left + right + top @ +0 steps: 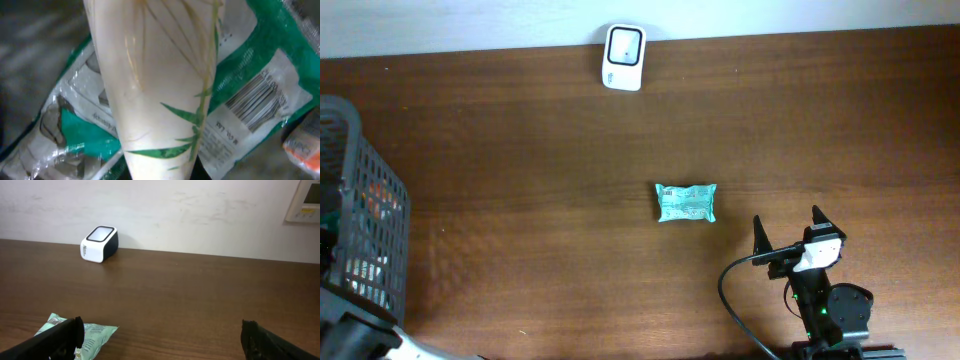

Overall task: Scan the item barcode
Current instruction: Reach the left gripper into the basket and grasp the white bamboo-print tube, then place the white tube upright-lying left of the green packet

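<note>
A barcode [257,95] shows on the green packet [272,30], its small print too blurred to read.

Small teal crinkled plastic packet [686,203] lies flat near the middle of the brown wooden table [520,180], its long side running left to right. White rounded box scanner [623,57] with a dark glossy window on top stands at the far edge by the wall, well apart from the packet

Makeshift shop checkout, white barcode scanner [623,57] sitting at the far edge of the wooden table [520,170], mesh basket [375,235] of packets [260,95] standing at its left edge.
</note>
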Controlling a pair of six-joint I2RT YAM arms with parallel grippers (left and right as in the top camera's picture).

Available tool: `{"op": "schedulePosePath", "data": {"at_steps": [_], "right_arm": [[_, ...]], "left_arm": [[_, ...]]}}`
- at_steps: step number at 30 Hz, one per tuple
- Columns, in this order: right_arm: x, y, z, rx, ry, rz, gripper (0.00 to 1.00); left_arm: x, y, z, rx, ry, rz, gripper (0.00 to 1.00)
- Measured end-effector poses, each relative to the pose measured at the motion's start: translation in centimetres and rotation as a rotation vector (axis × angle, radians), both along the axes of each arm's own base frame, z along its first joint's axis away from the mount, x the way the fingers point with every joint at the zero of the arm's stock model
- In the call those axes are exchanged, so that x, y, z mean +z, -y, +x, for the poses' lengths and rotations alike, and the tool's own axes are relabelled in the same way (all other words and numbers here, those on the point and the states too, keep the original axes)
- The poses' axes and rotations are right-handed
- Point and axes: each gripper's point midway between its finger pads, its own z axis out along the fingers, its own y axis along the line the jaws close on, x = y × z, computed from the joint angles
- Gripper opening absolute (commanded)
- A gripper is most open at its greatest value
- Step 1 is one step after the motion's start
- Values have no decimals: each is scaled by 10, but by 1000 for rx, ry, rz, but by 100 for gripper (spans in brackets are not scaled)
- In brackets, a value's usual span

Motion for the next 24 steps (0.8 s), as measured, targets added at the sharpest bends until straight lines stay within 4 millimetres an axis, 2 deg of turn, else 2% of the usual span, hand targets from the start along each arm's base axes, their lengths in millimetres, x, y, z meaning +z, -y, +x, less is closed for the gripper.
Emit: {"op": "schedulePosePath", "data": {"at_steps": [3,6,7,8,9,10,11,12,14,16,17,18,19,20,22,24], "right_arm": [[0,0,0,0,0,0,98],[0,0,0,0,0,-1,98],[0,0,0,0,0,-1,98],[0,0,0,0,0,0,98],[0,0,0,0,0,0,98],[0,0,0,0,0,0,98],[0,0,0,0,0,0,98],[0,0,0,0,0,0,98],[0,0,0,0,0,0,98],[0,0,0,0,0,-1,98],[0,0,0,0,0,0,98],[0,0,0,0,0,0,98],[0,0,0,0,0,0,98],[0,0,0,0,0,0,98],[0,0,0,0,0,0,98],[0,0,0,0,0,0,98]], "left_arm": [[16,4,-1,-2,-12,-29,0],[90,-14,20,-15,117,110,0],[149,-15,33,-38,221,216,0],[198,-7,41,-65,312,296,0],[232,2,47,-91,378,351,0],[289,24,54,-145,495,439,0],[320,41,57,-186,567,482,0],[363,80,61,-272,682,523,0],[394,136,63,-394,781,513,0],[390,210,70,-567,807,384,0],[376,250,77,-674,792,286,0],[362,272,83,-737,766,230,0],[340,299,91,-811,721,158,0],[306,329,99,-891,654,80,0],[243,367,111,-992,515,-8,0],[161,402,113,-1083,336,-92,0]]}}
